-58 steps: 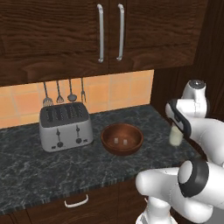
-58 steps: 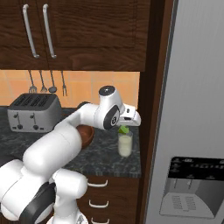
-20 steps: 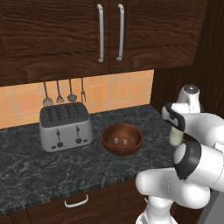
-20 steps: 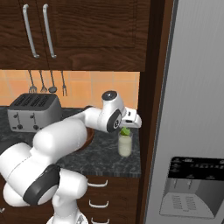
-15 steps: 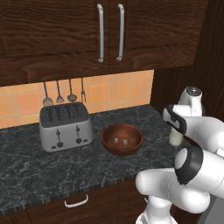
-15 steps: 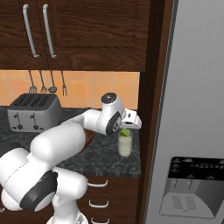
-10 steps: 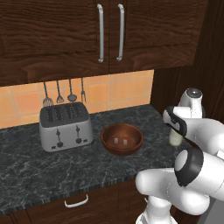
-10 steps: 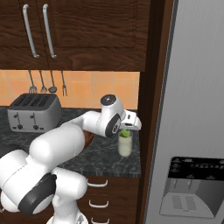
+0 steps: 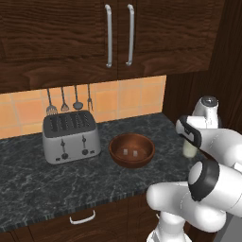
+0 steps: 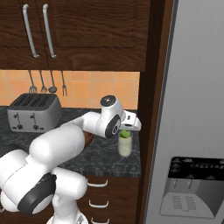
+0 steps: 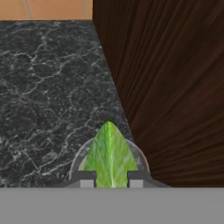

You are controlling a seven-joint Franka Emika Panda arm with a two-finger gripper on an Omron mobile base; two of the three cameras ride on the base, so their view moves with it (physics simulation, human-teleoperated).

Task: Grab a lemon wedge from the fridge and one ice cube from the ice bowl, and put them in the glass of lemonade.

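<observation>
My gripper [image 11: 111,181] is shut on the lemon wedge [image 11: 110,155], a yellow-green slice that points away from the hand. It hangs right over the glass of lemonade [image 11: 78,161], whose round rim shows beneath it. From the right base view the wedge [image 10: 125,134] sits at the mouth of the glass [image 10: 124,148], with the gripper [image 10: 131,127] just above. The arm partly hides the glass [image 9: 189,150] in the left base view. The ice bowl [image 9: 132,150] holds two ice cubes [image 9: 125,151]. The fridge [image 10: 197,109] stands shut at the right.
A steel toaster [image 9: 71,137] stands left of the bowl on the dark stone counter [image 9: 56,179]. A dark wooden panel [image 11: 166,87] rises right beside the glass. Utensils [image 9: 68,99] hang on the tiled wall, with upper cabinets [image 9: 118,33] above.
The hand has eased slightly down and to the right, bringing the held wedge to the mouth of the glass. Bowl, toaster and glass have stayed put.
</observation>
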